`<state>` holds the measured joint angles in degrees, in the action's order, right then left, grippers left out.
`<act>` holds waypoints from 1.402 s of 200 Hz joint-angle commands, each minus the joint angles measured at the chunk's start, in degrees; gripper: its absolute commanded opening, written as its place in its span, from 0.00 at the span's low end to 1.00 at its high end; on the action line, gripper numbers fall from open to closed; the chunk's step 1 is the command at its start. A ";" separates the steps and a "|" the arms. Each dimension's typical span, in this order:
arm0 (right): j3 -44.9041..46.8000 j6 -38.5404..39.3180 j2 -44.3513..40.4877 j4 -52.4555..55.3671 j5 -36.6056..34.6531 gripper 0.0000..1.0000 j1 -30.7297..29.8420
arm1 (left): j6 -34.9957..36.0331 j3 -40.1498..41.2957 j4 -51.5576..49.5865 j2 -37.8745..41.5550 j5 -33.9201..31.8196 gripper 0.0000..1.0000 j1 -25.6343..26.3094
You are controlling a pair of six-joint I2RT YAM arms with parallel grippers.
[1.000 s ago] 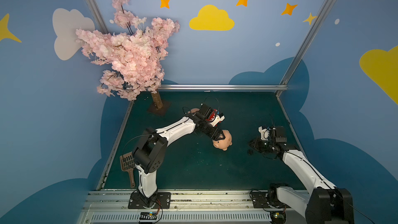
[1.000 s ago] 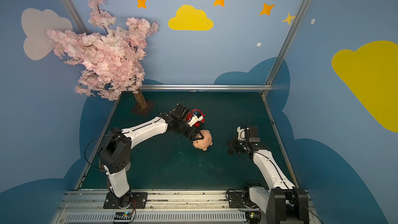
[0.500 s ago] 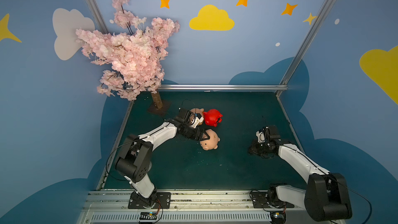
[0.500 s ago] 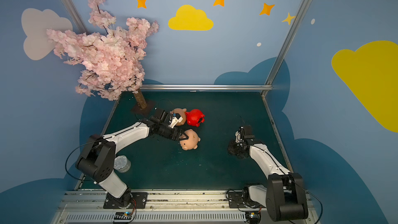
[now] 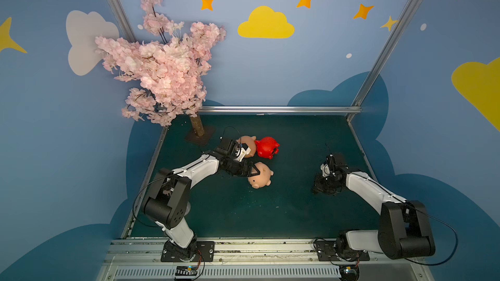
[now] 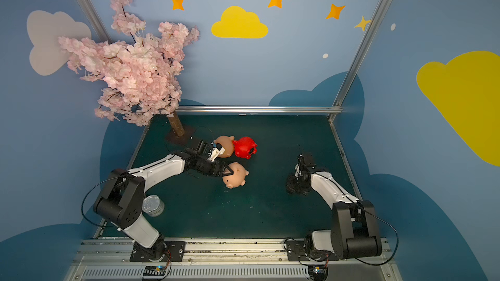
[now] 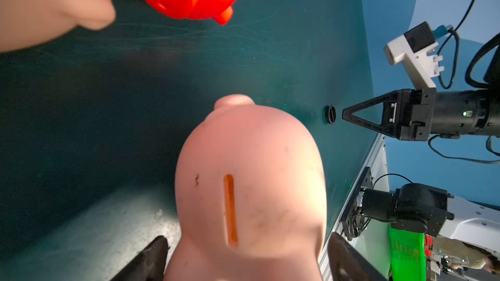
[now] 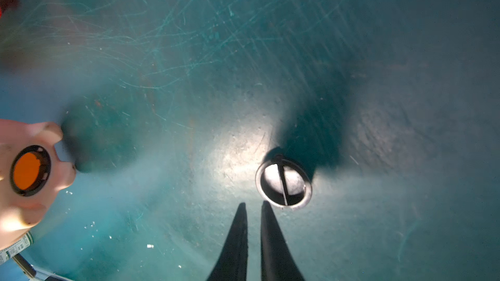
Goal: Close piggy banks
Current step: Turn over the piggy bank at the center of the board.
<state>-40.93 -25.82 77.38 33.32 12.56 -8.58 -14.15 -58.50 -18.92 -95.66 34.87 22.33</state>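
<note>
L claw (image 7: 247, 236) is spread wide, straddling the rear of the front pig (image 5: 259, 178). I see a thin sliver of table (image 5: 270, 212) btw each finger and the pig, so no grip. This pig lies on its side, farther from the tree (image 5: 167, 71) than the other two. Its coin slot (image 7: 230, 209) faces the L wrist cam. Its belly hole (image 8: 31, 170) faces the R arm: black ring, orange inside.

Back pig (image 5: 247, 144) is the one nearest the tree. Red pig (image 5: 267, 147) sits just beside it, on the side away from the tree.

R claw (image 8: 253, 203) is nearly closed, only a slit btw the fingers, nothing in it. A dark plug (image 8: 283, 183) lies on the table just beside its tips; can't tell if they touch. Claw and plug are well apart from the tree, beyond all three pigs.
</note>
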 commanded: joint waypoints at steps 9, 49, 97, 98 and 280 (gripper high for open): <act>-0.78 0.76 1.24 1.23 -1.22 0.13 0.05 | 0.70 0.76 -0.68 0.83 -0.62 0.92 -0.79; -0.97 1.15 2.33 1.38 -1.39 0.13 0.31 | 1.25 0.90 -1.09 0.80 -1.28 0.92 -1.08; -1.17 1.96 3.20 1.88 -1.57 0.13 0.67 | 2.23 -0.18 -2.53 1.92 -3.45 0.94 -0.81; -1.17 1.94 3.16 1.90 -1.61 0.13 0.62 | 2.26 -0.20 -2.53 2.08 -3.52 0.94 -0.80; -5.02 2.54 9.70 3.42 -3.54 0.11 1.02 | 4.43 -2.28 -4.27 5.03 -4.84 0.97 -0.22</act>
<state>-44.60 -23.49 86.30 35.14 9.87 -7.81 -10.66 -59.53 -22.50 -91.09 28.73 21.91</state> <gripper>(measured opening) 0.108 0.972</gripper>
